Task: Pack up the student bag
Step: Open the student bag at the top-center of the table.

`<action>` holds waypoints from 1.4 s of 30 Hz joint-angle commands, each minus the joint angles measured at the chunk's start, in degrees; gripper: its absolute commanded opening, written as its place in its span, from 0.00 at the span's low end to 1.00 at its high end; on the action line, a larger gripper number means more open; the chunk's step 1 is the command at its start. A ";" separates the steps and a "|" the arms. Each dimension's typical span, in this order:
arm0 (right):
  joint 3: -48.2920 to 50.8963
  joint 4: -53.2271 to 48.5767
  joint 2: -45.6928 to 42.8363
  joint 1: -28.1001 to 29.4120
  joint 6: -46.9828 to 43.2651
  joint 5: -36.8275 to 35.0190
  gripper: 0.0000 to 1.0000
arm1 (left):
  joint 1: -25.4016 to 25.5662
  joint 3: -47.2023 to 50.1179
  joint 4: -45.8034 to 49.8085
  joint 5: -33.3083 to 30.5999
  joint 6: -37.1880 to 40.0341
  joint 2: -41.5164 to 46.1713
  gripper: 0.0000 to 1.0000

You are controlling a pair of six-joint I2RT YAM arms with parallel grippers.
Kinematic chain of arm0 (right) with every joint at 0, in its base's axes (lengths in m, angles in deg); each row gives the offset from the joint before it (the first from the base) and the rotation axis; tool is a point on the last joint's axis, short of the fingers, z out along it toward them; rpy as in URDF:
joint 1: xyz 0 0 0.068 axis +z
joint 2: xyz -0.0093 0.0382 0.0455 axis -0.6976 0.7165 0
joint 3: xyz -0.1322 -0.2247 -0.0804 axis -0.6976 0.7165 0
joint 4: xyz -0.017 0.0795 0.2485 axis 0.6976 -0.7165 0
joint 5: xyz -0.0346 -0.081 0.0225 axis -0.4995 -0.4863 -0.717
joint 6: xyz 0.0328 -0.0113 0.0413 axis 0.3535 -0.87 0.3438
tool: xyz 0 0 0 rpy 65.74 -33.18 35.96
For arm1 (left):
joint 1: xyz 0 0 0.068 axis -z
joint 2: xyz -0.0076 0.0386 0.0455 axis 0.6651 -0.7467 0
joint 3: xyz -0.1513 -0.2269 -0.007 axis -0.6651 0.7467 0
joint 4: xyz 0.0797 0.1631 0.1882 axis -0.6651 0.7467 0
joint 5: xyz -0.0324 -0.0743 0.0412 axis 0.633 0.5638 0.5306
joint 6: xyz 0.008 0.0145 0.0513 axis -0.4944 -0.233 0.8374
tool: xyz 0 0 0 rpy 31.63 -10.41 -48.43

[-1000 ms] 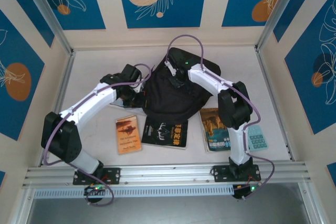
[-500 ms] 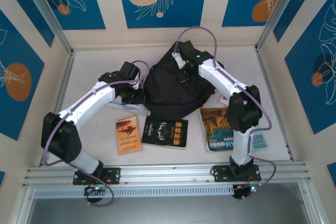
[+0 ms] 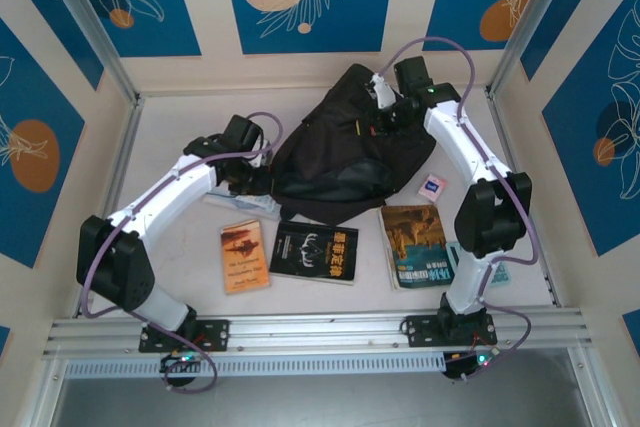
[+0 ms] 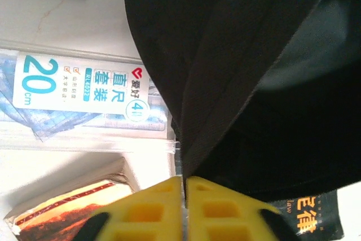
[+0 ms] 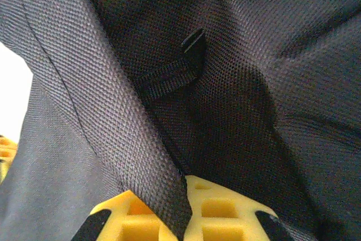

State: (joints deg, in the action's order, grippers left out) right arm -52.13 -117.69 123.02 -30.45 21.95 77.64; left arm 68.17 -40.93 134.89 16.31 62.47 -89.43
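Pinching fabric of the student bag at the far middle of the tabletop, left gripper and right gripper sit nearly closed. Orange book, black book and brown book line its near edge, and bare tabletop stretches far left.

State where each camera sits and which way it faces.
Top: above and behind, looking down at left arm, right arm, bag, books.
Left wrist: on left gripper, facing bag edge, ruler pack; yellow fingers show.
Right wrist: on right gripper, against bag fabric; yellow fingers show.
All share the bag.
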 commanded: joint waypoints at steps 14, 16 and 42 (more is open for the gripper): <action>0.86 4.51 -2.62 -0.69 6.81 14.27 0.00 | -1.61 -9.52 3.08 -0.06 -10.80 10.19 0.45; 0.56 4.47 -2.41 -0.71 6.56 14.09 0.00 | -1.62 -10.14 3.91 -0.01 -10.60 10.31 0.45; 2.77 4.92 -3.51 -0.47 5.41 16.29 0.00 | -5.39 -19.05 -12.92 21.36 -25.55 -6.19 0.47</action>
State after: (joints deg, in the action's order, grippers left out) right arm -49.79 -113.60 122.73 -31.15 28.04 90.25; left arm 63.45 -57.00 126.93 32.77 40.17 -93.78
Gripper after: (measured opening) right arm 0.053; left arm 0.521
